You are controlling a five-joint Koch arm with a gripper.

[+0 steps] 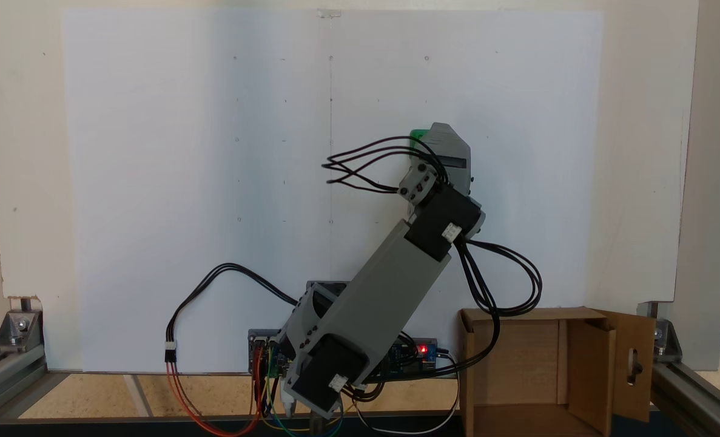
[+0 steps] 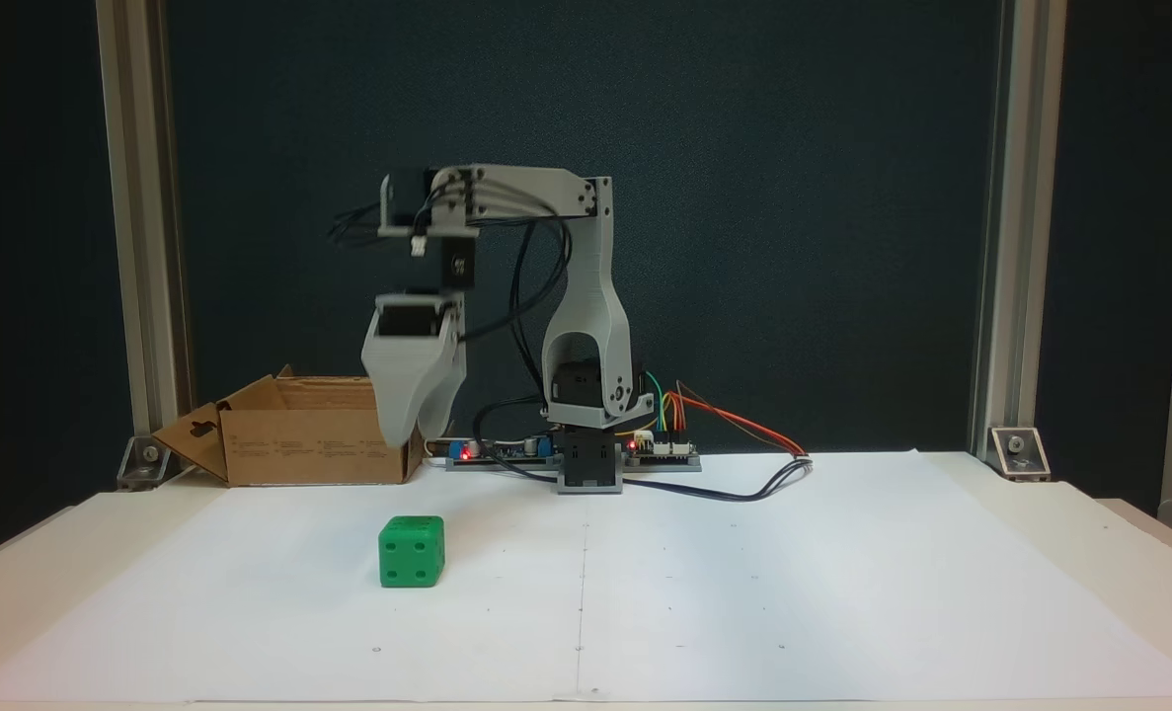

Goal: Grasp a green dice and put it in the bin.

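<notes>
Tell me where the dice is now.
In a fixed view the dice sits on the white paper left of centre, below the hanging claw and in front of the bin.

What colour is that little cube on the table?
Bright green with darker round dots; the dice shows best in a fixed view from the front.

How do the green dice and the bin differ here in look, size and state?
The green dice is a small, bright green, closed cube; the bin is a far larger brown cardboard box, open with flaps out. The dice sits out on the white sheet, the bin at the table's back edge. Both rest untouched.
</notes>
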